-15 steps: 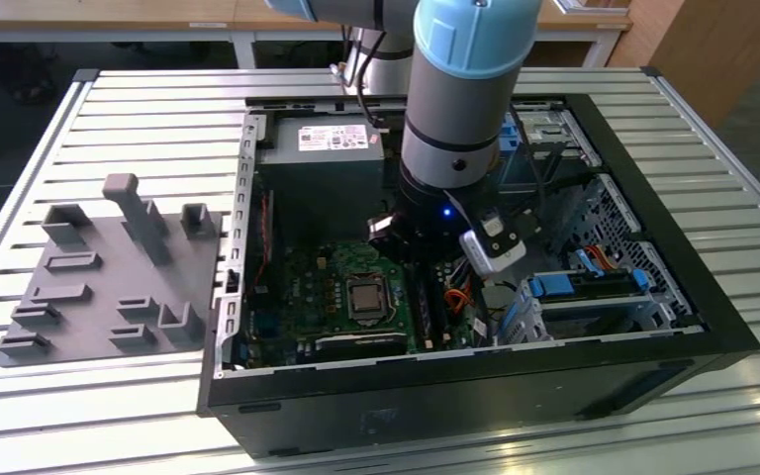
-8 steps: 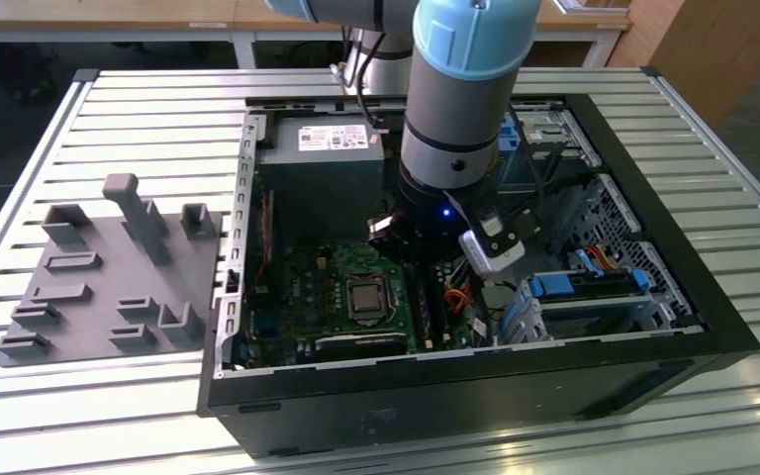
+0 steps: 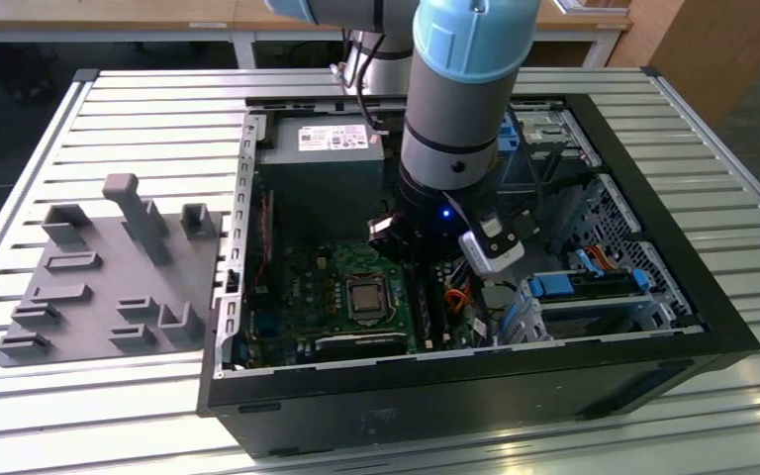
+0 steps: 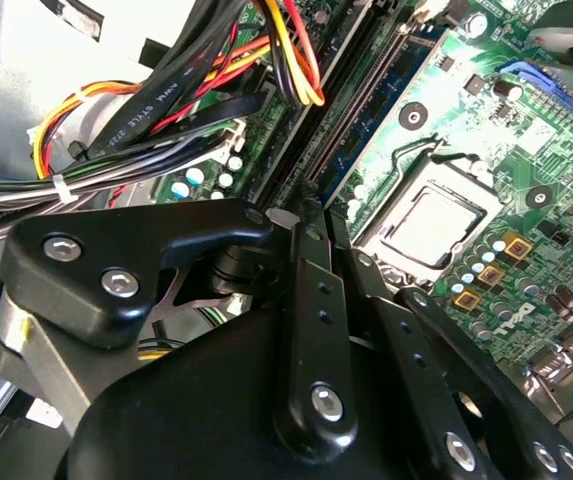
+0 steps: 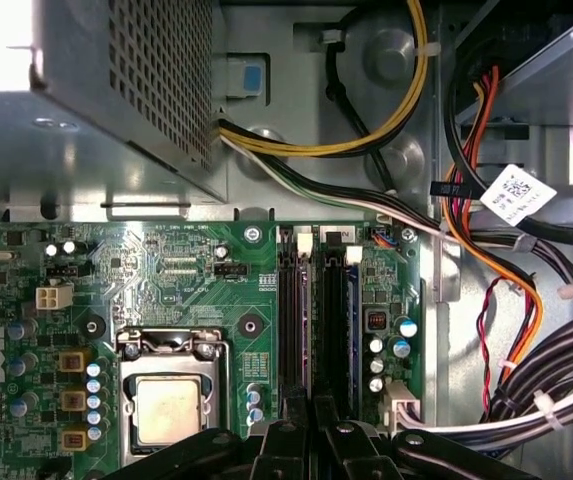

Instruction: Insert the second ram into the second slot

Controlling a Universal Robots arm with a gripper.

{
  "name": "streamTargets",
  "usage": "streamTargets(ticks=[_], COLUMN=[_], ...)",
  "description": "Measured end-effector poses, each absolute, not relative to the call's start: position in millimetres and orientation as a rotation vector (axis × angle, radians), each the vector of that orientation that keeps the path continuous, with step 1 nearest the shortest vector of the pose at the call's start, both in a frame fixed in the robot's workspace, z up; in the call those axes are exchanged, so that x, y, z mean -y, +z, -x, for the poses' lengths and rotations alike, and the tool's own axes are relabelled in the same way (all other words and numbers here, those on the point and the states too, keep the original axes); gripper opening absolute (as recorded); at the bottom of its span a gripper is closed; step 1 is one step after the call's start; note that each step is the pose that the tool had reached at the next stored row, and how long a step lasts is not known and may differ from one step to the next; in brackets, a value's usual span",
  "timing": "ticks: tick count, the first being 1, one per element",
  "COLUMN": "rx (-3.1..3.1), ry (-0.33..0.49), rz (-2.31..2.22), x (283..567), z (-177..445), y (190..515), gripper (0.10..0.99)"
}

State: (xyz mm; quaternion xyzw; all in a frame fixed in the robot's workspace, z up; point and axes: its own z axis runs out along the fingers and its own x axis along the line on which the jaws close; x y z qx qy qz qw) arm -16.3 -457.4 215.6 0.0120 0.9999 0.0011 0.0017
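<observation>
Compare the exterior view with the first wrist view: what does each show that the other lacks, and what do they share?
Exterior view: the arm, the slatted table and a grey fixture block beside the computer case. First wrist view: a white tag among the cables. Shared: the green motherboard, its processor socket and memory slots.

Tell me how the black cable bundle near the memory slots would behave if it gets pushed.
Probably floppy: the black cable bundle runs in loose curves, so it should bend aside easily. It would likely move as one and spring back partly, since a white tie binds the strands.
</observation>
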Motion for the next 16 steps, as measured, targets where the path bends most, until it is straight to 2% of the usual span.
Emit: streamTargets(ticks=[16], rx=[-3.139], ry=[0.003], rz=[-0.036], x=[457.1], z=[16.2], y=[213.4], gripper=[0.137])
